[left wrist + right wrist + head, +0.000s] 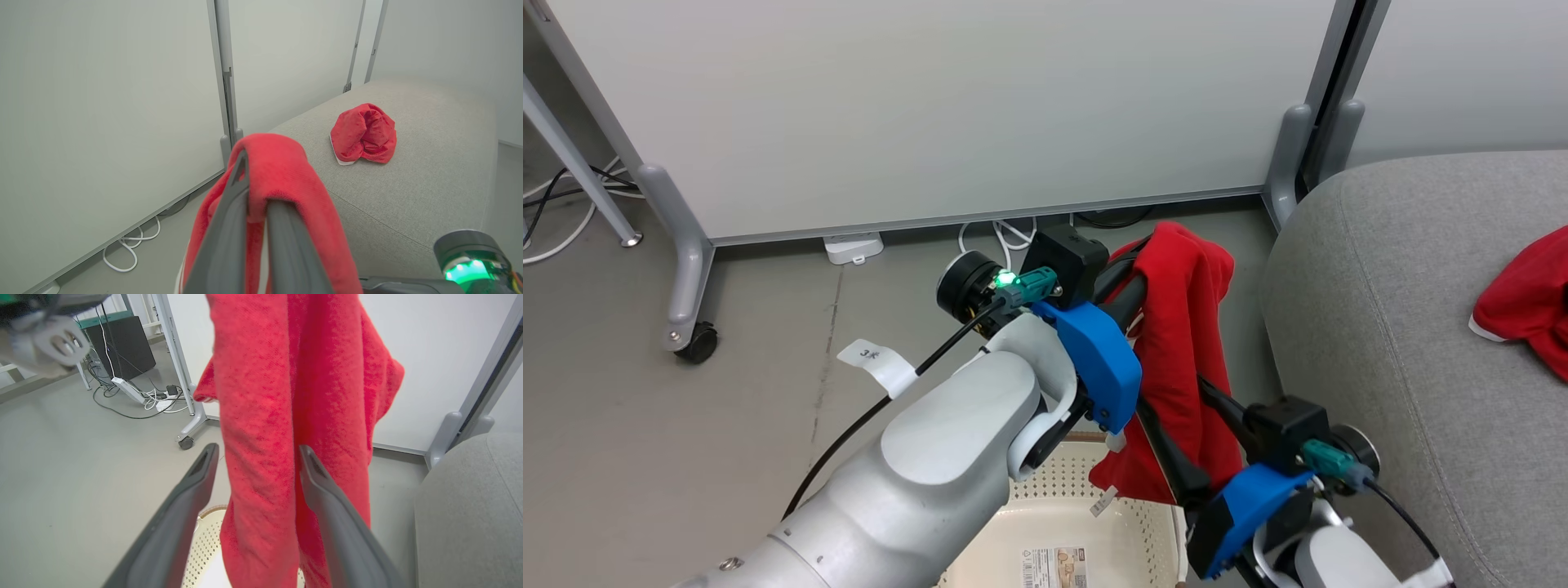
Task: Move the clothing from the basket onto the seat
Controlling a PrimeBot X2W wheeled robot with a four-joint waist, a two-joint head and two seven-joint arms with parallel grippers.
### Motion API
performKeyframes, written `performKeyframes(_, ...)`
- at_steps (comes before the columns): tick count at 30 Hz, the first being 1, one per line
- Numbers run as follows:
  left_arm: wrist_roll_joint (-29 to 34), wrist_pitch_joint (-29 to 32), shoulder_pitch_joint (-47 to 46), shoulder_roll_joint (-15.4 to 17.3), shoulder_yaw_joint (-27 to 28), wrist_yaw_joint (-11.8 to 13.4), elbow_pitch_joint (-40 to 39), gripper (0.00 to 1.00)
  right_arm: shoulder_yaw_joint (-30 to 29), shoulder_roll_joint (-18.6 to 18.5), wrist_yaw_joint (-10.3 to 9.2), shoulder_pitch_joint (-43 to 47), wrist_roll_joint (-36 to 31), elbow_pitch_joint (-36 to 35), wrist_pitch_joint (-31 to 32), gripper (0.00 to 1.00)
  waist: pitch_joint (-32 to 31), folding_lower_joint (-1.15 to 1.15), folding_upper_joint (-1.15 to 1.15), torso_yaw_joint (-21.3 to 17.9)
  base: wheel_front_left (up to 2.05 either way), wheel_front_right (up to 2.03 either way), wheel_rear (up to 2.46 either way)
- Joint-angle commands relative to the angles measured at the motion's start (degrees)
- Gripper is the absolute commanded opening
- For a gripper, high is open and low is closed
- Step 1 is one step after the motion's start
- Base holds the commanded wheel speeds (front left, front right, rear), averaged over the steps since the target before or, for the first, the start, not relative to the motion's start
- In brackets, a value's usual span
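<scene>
- The basket (1143, 523) stands on the grey floor (686, 425) just beside the seat's rounded edge, at the bottom edge of the head view; cream, perforated walls, brown rim; a printed label (1054, 567) shows on its bottom
- Over its far right corner hangs the lower end of the held garment (1184, 327); whether the cloth touches the rim cannot be told
- That garment is bright red and soft, draped in a long vertical fold; white stripes show at its lower left in the left wrist view; small white tags (1104, 500) dangle near the hem
- The second garment (1527, 302) lies crumpled on top of the seat (1405, 286), well in from the edge that faces the basket; red with a thin white trim at its lower side
- The seat is light grey fabric with a seam running along it
- Left gripper (255, 192): fingers pressed together, pinching the top fold of the hanging garment, which drapes over the fingertips and down both sides
- Right gripper (257, 449): fingers spread wide, one on each side of the hanging cloth, lower down than the left gripper; holding nothing; whether a finger brushes the cloth cannot be told
- White partition panels (931, 106) stand behind
</scene>
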Motion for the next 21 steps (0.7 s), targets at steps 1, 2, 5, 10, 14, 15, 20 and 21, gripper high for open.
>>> performKeyframes(1, -0.5, -0.4, -1.2, 0.0, -0.4, 0.4, -0.2, 0.0, 0.6, -0.1, 0.03, -2.4, 0.6, 1.8, 0.0, 1.0, 0.0, 0.0, 0.0, 0.1, 0.0, 0.0, 0.0)
performKeyframes(2, -0.7, -0.5, -1.3, 0.0, -0.7, 0.3, -0.2, 0.0, 1.1, -0.1, 0.03, -3.5, 0.6, 2.9, 0.0, 1.0, 0.0, 0.0, 0.0, 0.1, 0.0, 0.0, 0.0)
performKeyframes(5, -1.3, -0.9, -1.6, 0.0, -1.4, 0.3, -0.2, 0.0, 1.9, -0.1, 0.03, -6.6, 1.6, 6.4, -0.5, 1.0, -0.1, 0.0, 0.0, 0.3, 0.0, 0.0, 0.0)
performKeyframes(10, -2.2, -1.5, -1.9, 0.0, -2.6, 0.3, 0.1, 0.0, 3.6, -0.1, 0.03, -10.9, 2.8, 12.5, -1.4, 1.0, -0.4, 0.0, 0.0, 0.8, 0.0, 0.0, 0.0)
performKeyframes(14, -2.8, -1.9, -1.8, 0.0, -3.4, 0.3, 0.4, 0.0, 4.2, -0.1, 0.03, -12.5, 4.4, 15.2, -3.0, 1.0, -0.7, 0.0, 0.0, 1.1, 0.0, 0.0, 0.0)
performKeyframes(15, -3.0, -2.0, -1.8, 0.0, -3.6, 0.3, 0.5, 0.0, 4.5, -0.1, 0.03, -12.9, 4.8, 16.0, -3.4, 1.0, -0.8, 0.0, 0.0, 1.1, 0.0, 0.0, 0.0)
performKeyframes(20, -3.7, -2.3, -1.8, 0.0, -4.9, 0.6, 1.0, 0.0, 6.4, -0.1, 0.03, -14.4, 6.5, 19.4, -4.4, 0.0, -1.3, 0.0, 0.0, 1.3, 0.0, 0.0, 0.0)
performKeyframes(21, -3.9, -2.3, -1.9, 0.0, -5.0, 0.7, 1.1, 0.0, 6.8, -0.1, 0.03, -14.6, 6.8, 19.9, -4.7, 0.0, -1.3, 0.0, 0.0, 1.3, 0.0, 0.0, 0.0)
